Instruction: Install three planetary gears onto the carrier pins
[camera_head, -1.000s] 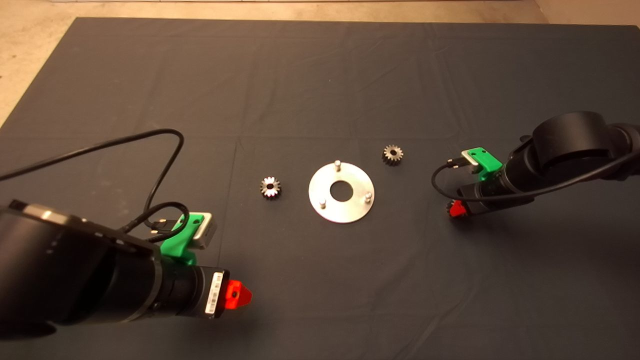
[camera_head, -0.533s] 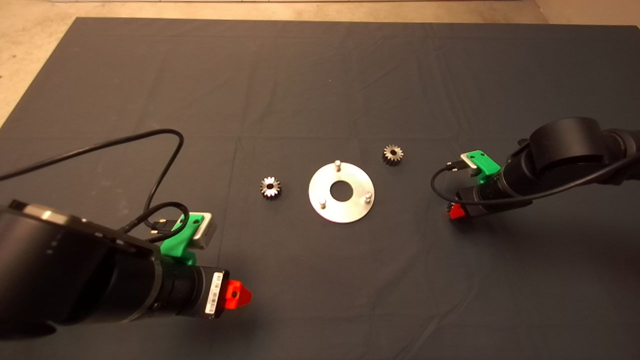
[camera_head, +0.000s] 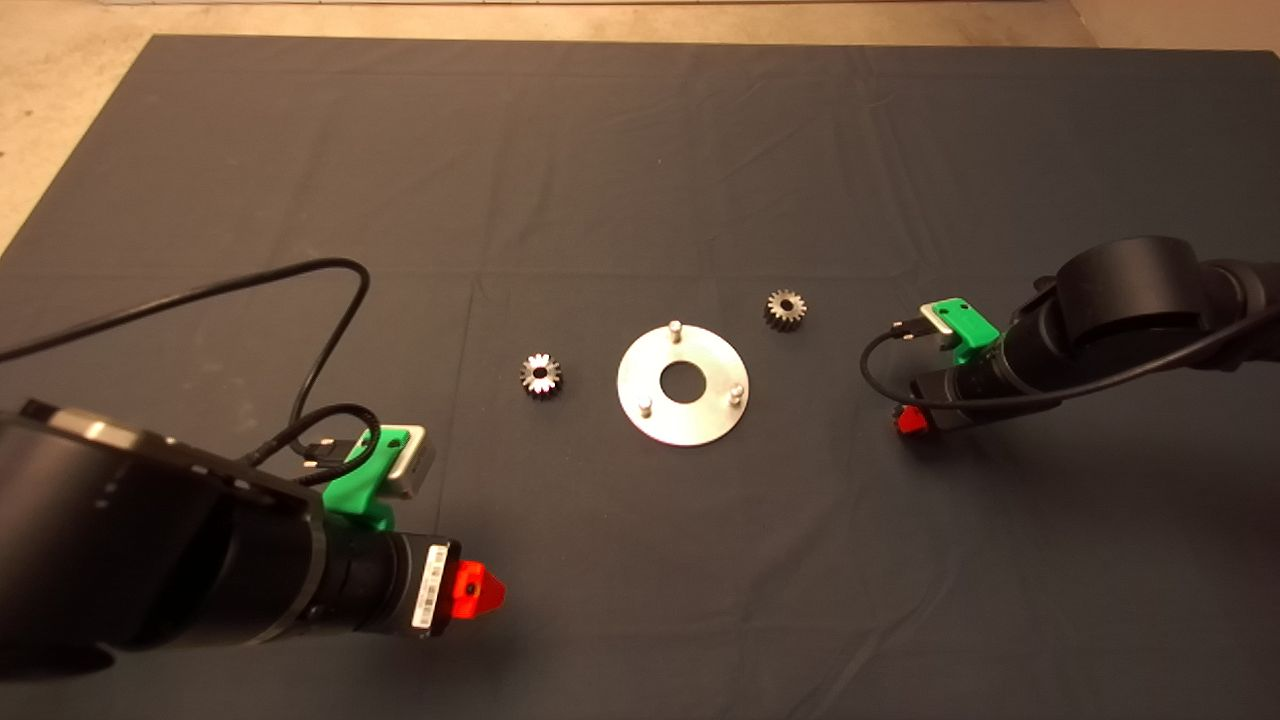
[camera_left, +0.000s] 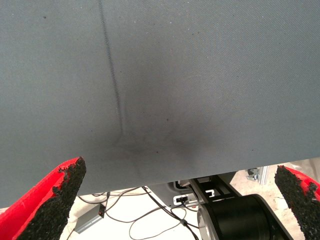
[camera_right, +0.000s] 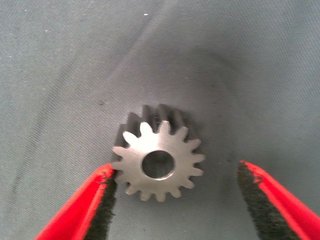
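Observation:
The silver disc (camera_head: 652, 362) lies mid-mat with three carrier pins (camera_head: 676, 326) standing bare on it. One planetary gear (camera_head: 541, 375) lies left of the disc and a second planetary gear (camera_head: 786, 310) lies at its far right. The third gear (camera_right: 157, 160) lies flat on the mat between the fingers of my right gripper (camera_right: 176, 172). That gripper is open, with one pad (camera_right: 106, 192) touching the teeth and the other apart. In the head view the right gripper (camera_head: 909, 420) is low over the mat right of the disc and hides this gear. My left gripper (camera_head: 476, 590) is open and empty at the near left.
A black cable (camera_head: 320, 300) loops over the mat behind the left arm. The mat's near edge (camera_left: 200, 172) shows in the left wrist view, with floor cables and a robot base beyond it. Bare floor borders the mat at the far left (camera_head: 60, 110).
My right arm has sunk a little, bringing its gripper lower over the third gear. The left arm, disc and two free gears have not moved.

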